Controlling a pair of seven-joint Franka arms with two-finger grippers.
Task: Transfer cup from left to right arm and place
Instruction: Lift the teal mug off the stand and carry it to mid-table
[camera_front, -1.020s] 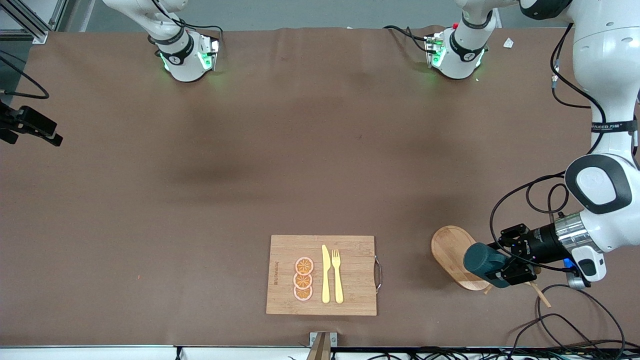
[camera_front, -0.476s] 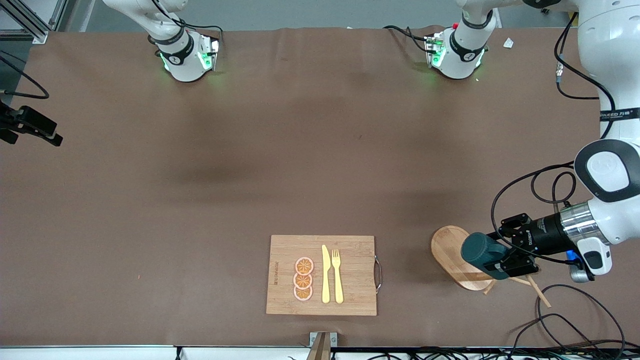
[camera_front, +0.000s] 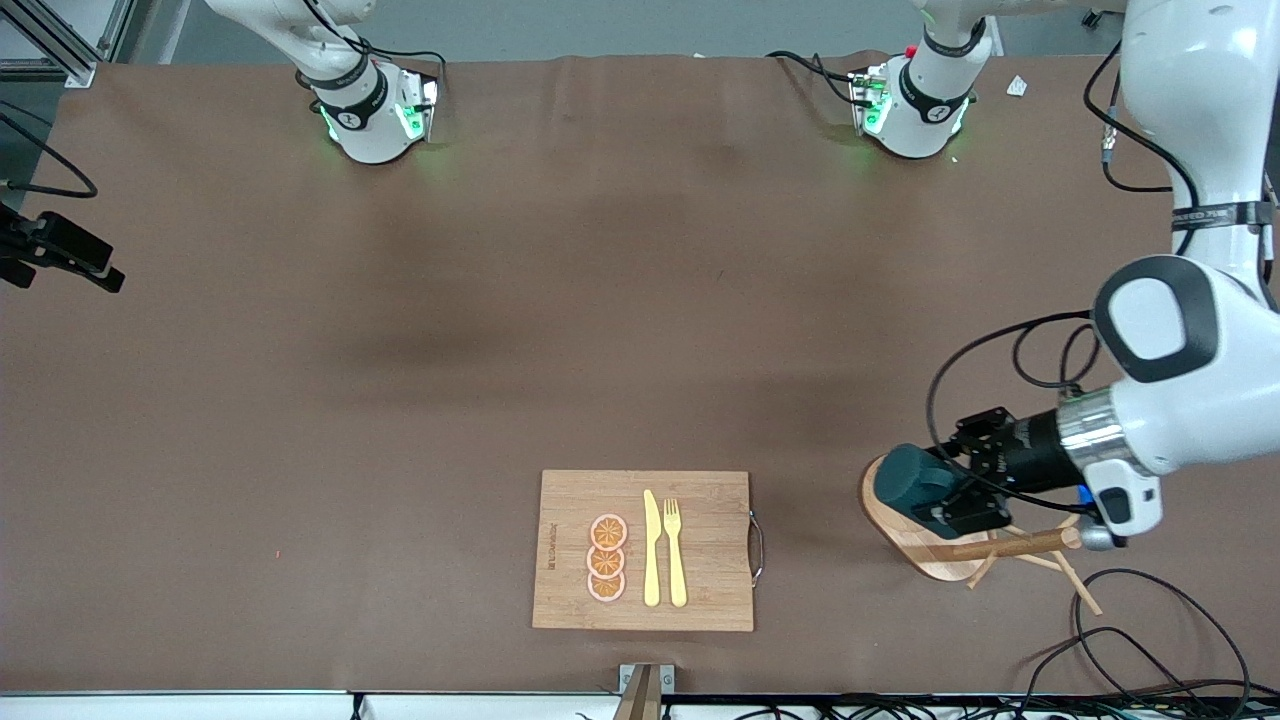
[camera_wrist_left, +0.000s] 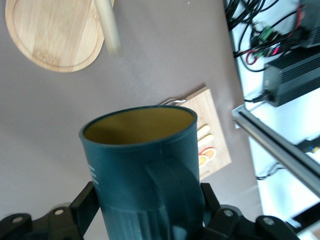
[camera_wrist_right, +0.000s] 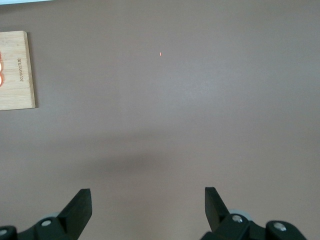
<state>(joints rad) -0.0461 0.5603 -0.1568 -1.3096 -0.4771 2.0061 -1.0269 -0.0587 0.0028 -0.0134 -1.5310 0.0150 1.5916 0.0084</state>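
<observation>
Left gripper (camera_front: 950, 497): fingers (camera_wrist_left: 84, 210) clamped wide on the lower body of the dark teal cylindrical cup (camera_front: 912, 484) with a mustard-brown inside. The cup is carried in the air on its side, its base pointing toward the right arm's end of the tabletop, its small side handle facing the left wrist camera. It hangs over the oval light-wood base of the wooden stand at the left arm's end of the tabletop, not touching it.

Right gripper (camera_wrist_right: 147, 202): fingers (camera_wrist_right: 79, 207) spread wide, holding nothing, touching nothing, over bare brown tabletop (camera_front: 450, 330). It shows in the right wrist view and at the far left edge of the front view; the right arm waits.

Wooden stand of thin sticks (camera_front: 1020, 548): one thicker peg and several thin struts, at the oval base's end nearest the left arm's side and just below the left wrist.

Rectangular bamboo cutting board (camera_front: 700, 560) with a metal handle: near the tabletop edge closest to the front camera, well apart from the stand. On it lie three orange slices (camera_front: 606, 558) in a row, a yellow knife (camera_front: 651, 549) and a yellow fork (camera_front: 675, 552), side by side.

Open room: the broad middle of the tabletop between the two arm bases and the board is bare. Loose black cables (camera_front: 1130, 640) lie at the corner by the left arm, near the stand.
</observation>
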